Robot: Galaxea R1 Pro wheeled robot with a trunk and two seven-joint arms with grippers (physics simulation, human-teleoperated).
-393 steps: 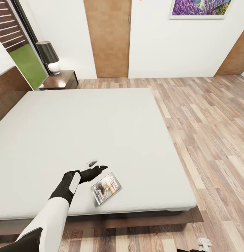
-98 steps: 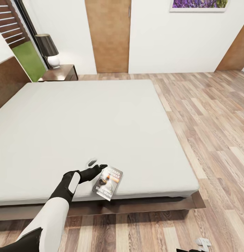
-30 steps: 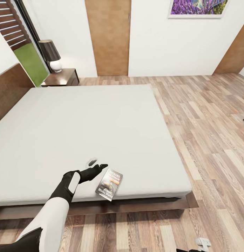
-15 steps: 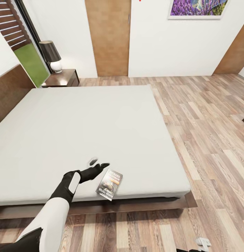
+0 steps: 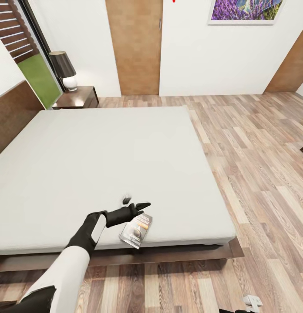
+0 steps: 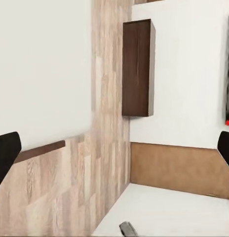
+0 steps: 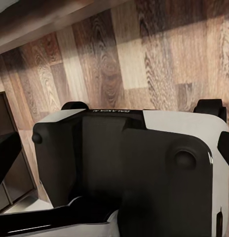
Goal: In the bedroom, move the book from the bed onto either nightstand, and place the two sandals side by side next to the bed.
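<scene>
Bedroom, head view: wood-plank floor [image 5: 256,165], bed [image 5: 103,161] with pale mattress; nightstand [image 5: 77,96] bearing a lamp [image 5: 64,69]. Book [image 5: 136,230] at the mattress's near edge. Left gripper [image 5: 136,203], fingers apart, just above the book. Left wrist view: fingertips [image 6: 5,153] spread. Right wrist view: robot base [image 7: 129,168]; right gripper state cannot be told.

No lettering is legible on the book [image 5: 136,229].
</scene>
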